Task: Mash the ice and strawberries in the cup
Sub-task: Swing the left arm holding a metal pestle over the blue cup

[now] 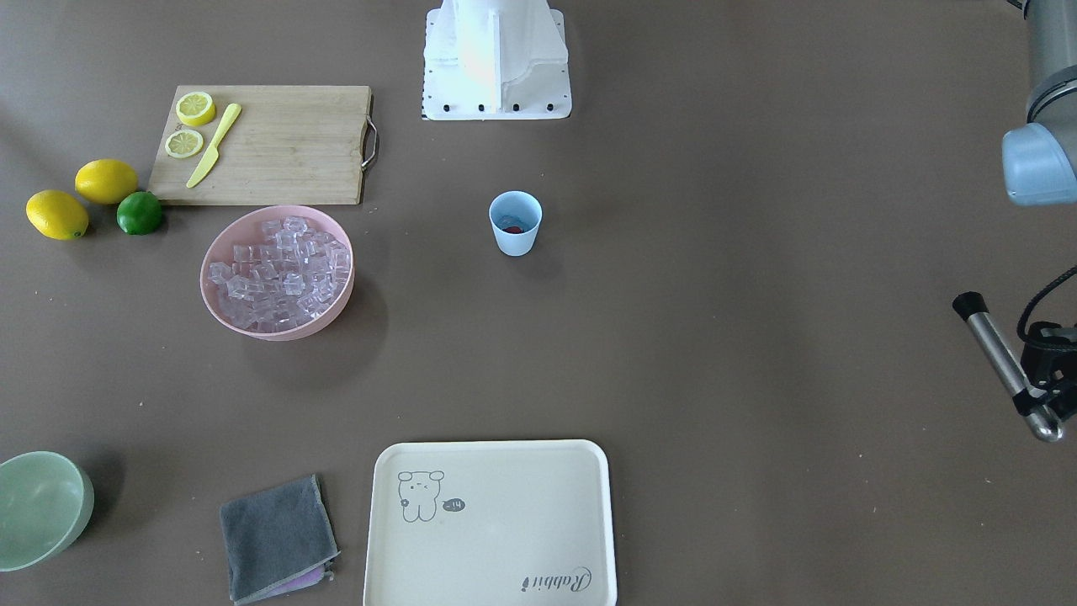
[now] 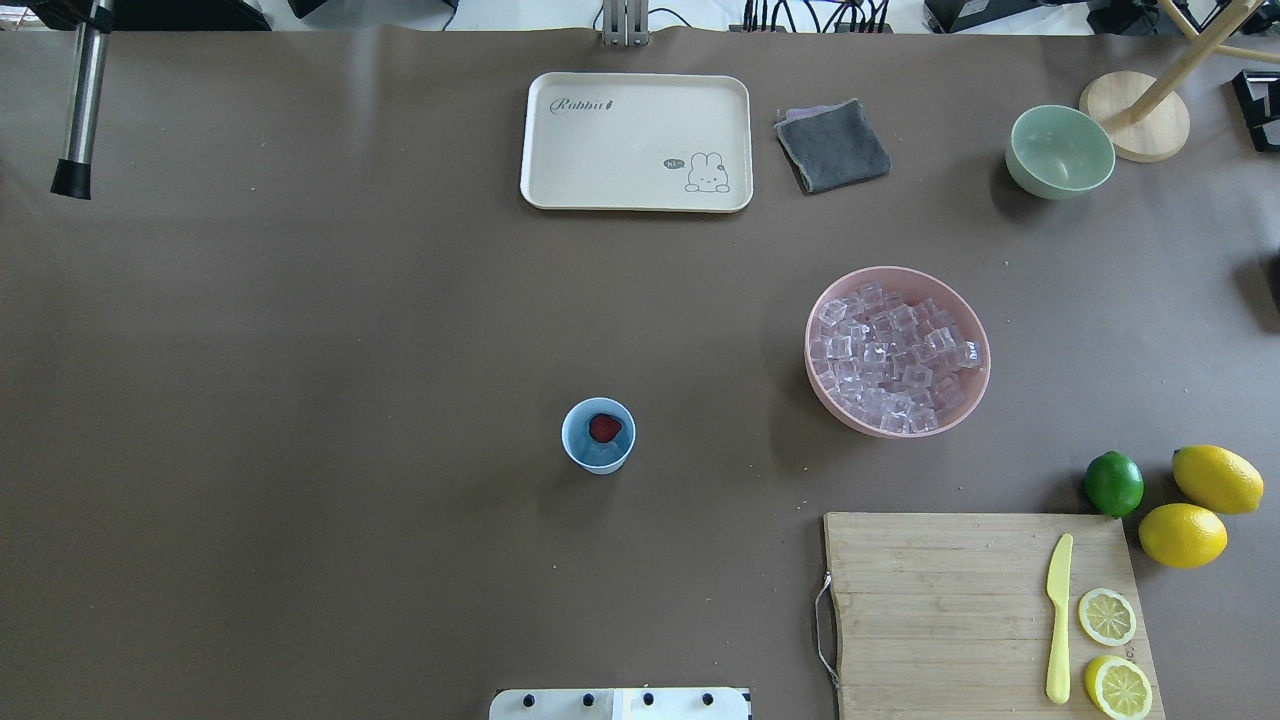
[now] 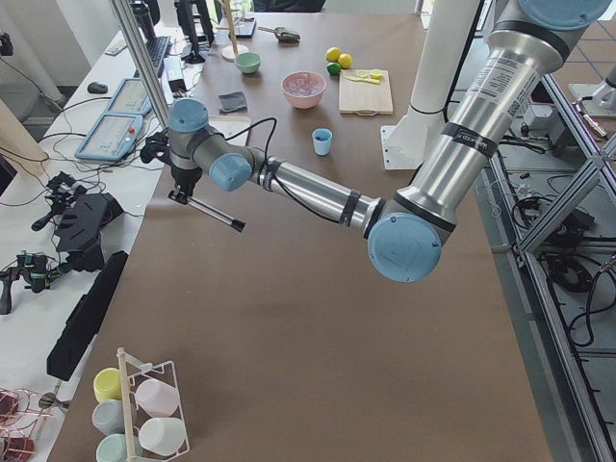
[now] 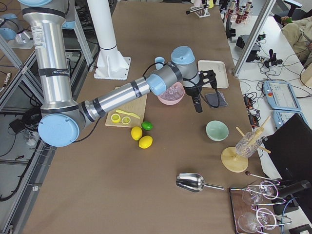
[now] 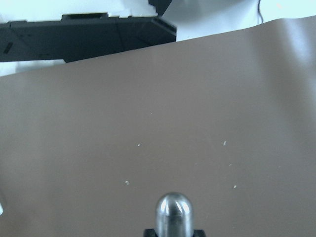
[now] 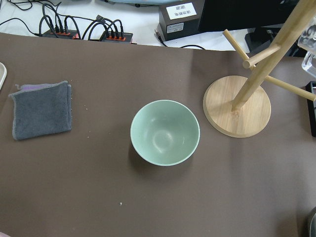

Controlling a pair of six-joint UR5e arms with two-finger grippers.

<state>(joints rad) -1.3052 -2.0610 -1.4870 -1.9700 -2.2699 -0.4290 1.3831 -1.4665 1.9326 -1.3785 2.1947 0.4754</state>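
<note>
The light blue cup [image 2: 598,447] stands upright mid-table with one red strawberry [image 2: 604,428] inside; the cup [image 1: 515,231] also shows in the front view. The ice [image 2: 890,360] lies heaped in a pink bowl [image 1: 286,330] to the cup's right in the overhead view. My left gripper [image 1: 1031,396] is shut on a steel muddler [image 1: 993,353] with a black tip, held above the table's far left end, well away from the cup. In the exterior right view alone, my right gripper [image 4: 197,105] hangs above the table near the grey cloth; it is open.
A cream tray [image 2: 540,140], a grey cloth [image 2: 832,145] and a pale green bowl [image 2: 1060,150] line the far edge. A wooden stand [image 2: 1135,130] sits beyond the bowl. A cutting board [image 2: 950,600] with a yellow knife and lemon halves, two lemons and a lime [image 2: 1113,483] occupy the near right.
</note>
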